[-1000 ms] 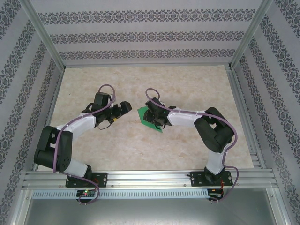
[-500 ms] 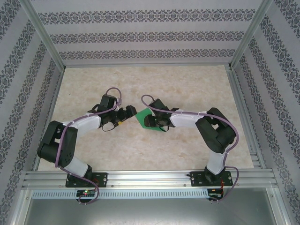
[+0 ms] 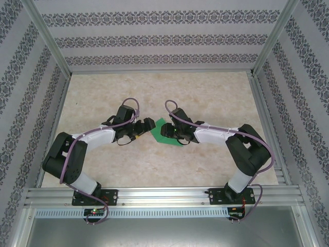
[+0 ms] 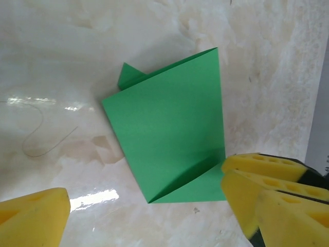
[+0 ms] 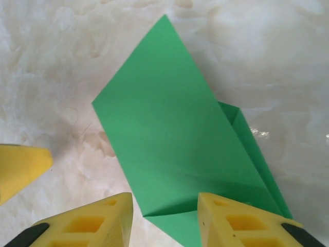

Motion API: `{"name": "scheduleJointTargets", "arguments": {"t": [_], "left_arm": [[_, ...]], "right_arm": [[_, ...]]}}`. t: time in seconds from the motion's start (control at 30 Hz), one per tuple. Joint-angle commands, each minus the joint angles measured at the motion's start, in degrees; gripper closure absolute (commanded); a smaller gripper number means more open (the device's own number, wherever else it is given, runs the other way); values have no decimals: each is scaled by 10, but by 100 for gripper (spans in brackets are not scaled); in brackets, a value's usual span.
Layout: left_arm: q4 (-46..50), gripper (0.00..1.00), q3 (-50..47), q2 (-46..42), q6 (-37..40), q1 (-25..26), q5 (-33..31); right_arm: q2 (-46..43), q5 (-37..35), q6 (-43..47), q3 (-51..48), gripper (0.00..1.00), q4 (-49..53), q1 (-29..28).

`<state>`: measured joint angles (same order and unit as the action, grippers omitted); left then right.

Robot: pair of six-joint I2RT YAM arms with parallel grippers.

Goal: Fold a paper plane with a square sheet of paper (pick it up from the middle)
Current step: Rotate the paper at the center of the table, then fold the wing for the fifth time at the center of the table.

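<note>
Sheet of paper point(image 3: 162, 131) on table point(image 3: 205, 92), left fingers point(image 4: 31, 216) left of it, right fingers point(image 5: 236, 221) at right

**Lighting and image quality.** Even, diffuse overhead light fills the top view. The arms point(image 3: 97, 136) cast only faint, soft-edged shadows on the table point(image 3: 205, 92), and the straight frame posts splay outward towards the corners. In the left wrist view, white glare streaks break the glossy table surface at left and bottom. The square sheet of paper point(image 4: 169, 128) is sharp, its lower flap shaded darker. The yellow pads point(image 5: 82, 224) nearest the lens are slightly soft.
</note>
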<state>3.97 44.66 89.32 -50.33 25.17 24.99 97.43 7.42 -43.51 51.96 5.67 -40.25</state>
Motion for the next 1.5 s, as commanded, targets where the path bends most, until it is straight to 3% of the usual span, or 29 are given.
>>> {"name": "scheduleJointTargets", "arguments": {"t": [0.0,0.23,0.7,0.93,1.47], "left_arm": [[-41,9,-6,9,-28,11,-5],[-43,15,-8,18,-42,27,2],[-53,31,-4,49,-123,65,18],[-67,48,11,83,-145,76,11],[-77,57,42,126,-153,81,7]], "right_arm": [[19,-5,-34,-9,63,-31,8],[43,8,-67,-40,63,-79,29],[74,100,-156,-137,63,-233,82],[80,109,-158,-149,63,-244,91],[80,115,-154,-163,63,-252,94]]}}
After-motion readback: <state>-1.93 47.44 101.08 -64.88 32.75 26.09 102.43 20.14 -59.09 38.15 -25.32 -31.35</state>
